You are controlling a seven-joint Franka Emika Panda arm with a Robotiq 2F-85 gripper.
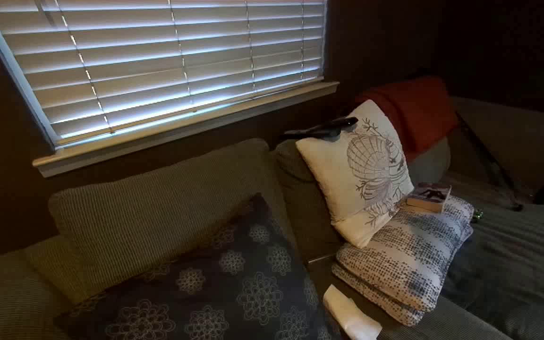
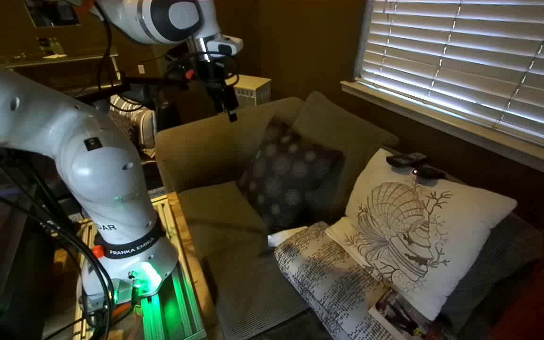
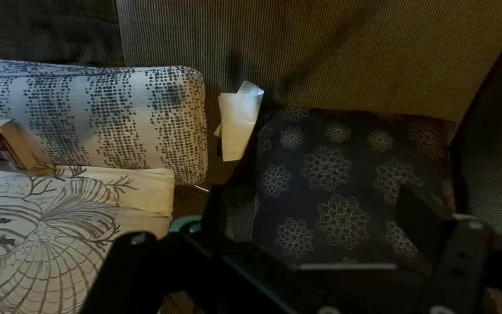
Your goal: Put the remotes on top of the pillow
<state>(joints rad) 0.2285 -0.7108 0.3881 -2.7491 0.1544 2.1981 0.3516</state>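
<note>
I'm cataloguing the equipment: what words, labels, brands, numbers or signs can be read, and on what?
"FRANKA EMIKA", on the black band around the robot arm.
"DAR", apparently partial, on the arm above the band.
Too small or blurred: any print on the book, remotes or arm's black square.

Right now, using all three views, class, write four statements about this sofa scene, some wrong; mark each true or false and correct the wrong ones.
1. The white folded sheet lies between the banded pillow and the dark floral cushion. True.
2. The dark floral cushion carries a book. False: the book lies on the banded pillow.
3. The gripper is open and holds nothing. True.
4. The banded pillow holds both remotes. False: both remotes lie by the upper edge of the white shell pillow.
</note>
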